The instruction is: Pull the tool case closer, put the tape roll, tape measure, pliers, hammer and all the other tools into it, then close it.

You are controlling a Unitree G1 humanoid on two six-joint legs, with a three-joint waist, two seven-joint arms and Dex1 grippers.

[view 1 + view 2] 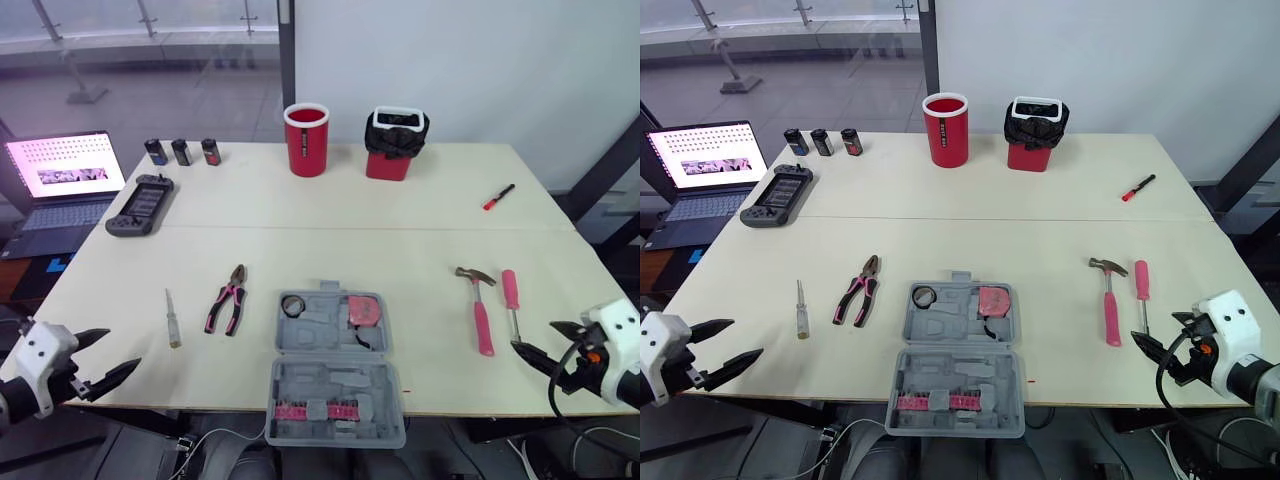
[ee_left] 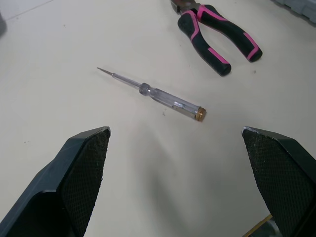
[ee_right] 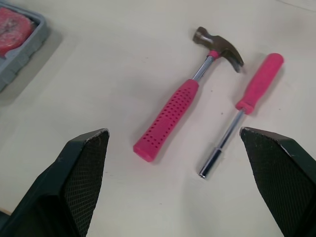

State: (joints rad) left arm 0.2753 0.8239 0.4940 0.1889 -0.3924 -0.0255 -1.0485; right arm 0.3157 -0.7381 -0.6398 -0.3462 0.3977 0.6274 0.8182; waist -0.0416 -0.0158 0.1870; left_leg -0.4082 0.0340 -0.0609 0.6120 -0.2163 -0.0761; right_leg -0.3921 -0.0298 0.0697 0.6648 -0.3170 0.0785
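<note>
- Grey moulded-plastic tool case (image 1: 335, 400) lies open at the table's (image 1: 400, 200) 6 o'clock edge, pink tape measure (image 1: 362, 310) inside.
- Steel-headed hammer (image 3: 173, 116), dimpled pink grip, at 4 o'clock; pink-black pliers (image 2: 217, 34) at 8.
- Spread wide and empty: left tool (image 1: 120, 350), right tool (image 1: 534, 336).

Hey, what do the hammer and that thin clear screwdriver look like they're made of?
Hammer: dull grey metal head and shiny shank, pink dimpled grip, likely rubber or plastic. Screwdriver: see-through plastic handle, thin metal blade, brassy end cap.
</note>
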